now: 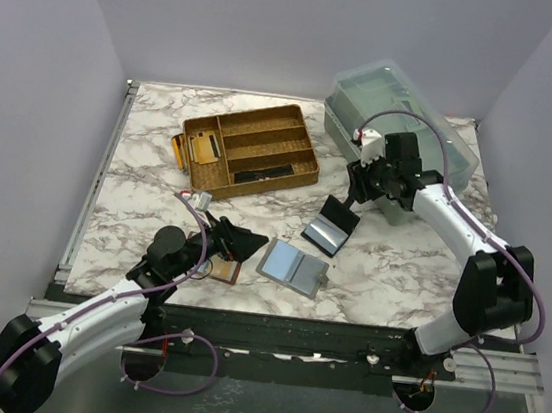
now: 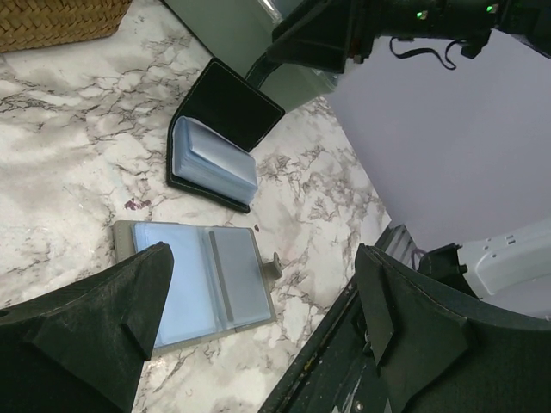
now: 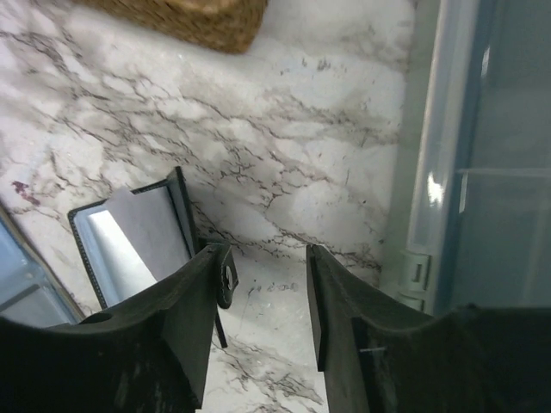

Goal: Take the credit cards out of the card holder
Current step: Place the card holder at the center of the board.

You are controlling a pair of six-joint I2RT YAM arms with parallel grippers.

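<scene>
— Where, and pointing which way?

— Spotted the card holder (image 1: 335, 217) on the marble table (image 1: 399, 272), between the grey wallet (image 1: 294, 267) and the clear plastic box (image 1: 407, 122). Stands open like a small book: one black flap tilted up on the far side, the other half flat. Runs its fold roughly left to right, slanting a little, with the open face toward the near edge.

— And its looks?

— Black outside with pale stitching at the rim, blue-grey inside. Holds the credit cards (image 2: 219, 155) in the flat half, pale and silvery. Hard to separate card from pocket there.

— The grippers?

— Right gripper (image 3: 267, 254) just above the raised flap, fingers parted, bare marble in the gap, nothing held. Strap tab right beside one finger; touching or not, can't say. Left gripper (image 2: 263, 258) spread wide over the grey wallet, gripping nothing.

— Anything hidden?

— Partly hidden behind one finger in the right wrist view, showing most of the holder.
</scene>
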